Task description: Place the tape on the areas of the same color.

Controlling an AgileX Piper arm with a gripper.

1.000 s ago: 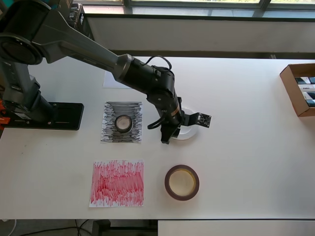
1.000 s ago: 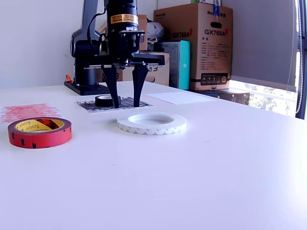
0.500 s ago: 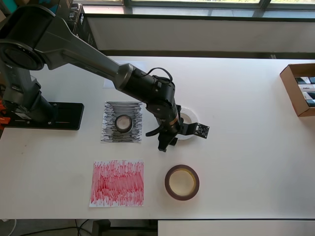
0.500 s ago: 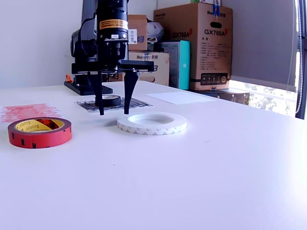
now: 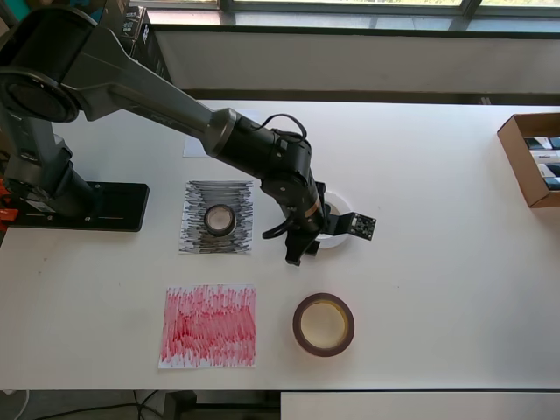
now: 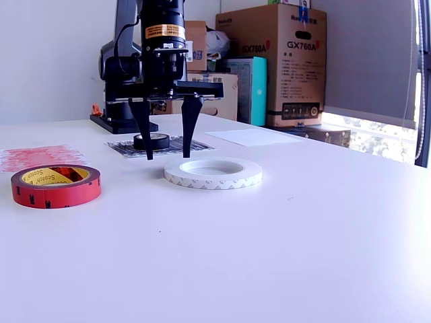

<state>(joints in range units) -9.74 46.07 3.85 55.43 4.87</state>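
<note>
Pincer (image 6: 166, 156) part open, nothing in it, both fingers pointing straight down just above the table (image 6: 303, 222). Half a second ago I had drifted toward the exterior view's left, away from the white ring (image 6: 213, 172); now I've slid back right, and my right-hand finger in that view hangs close by the ring's far-left rim. Not straddling it yet, I'd say. From overhead, the ring (image 5: 343, 229) is mostly hidden under my wrist.

Black roll (image 5: 220, 219) already sits on the black sheet (image 5: 193, 234), so that one looks done. The red roll (image 5: 323, 325) lies bare on the table, beside the red sheet (image 5: 210, 325) but apart from it. White sheet (image 6: 250, 136) waits further back, mostly hidden overhead by my arm.

So white seems to be my target: I need one finger inside the ring's hole, one outside, before I close.
</note>
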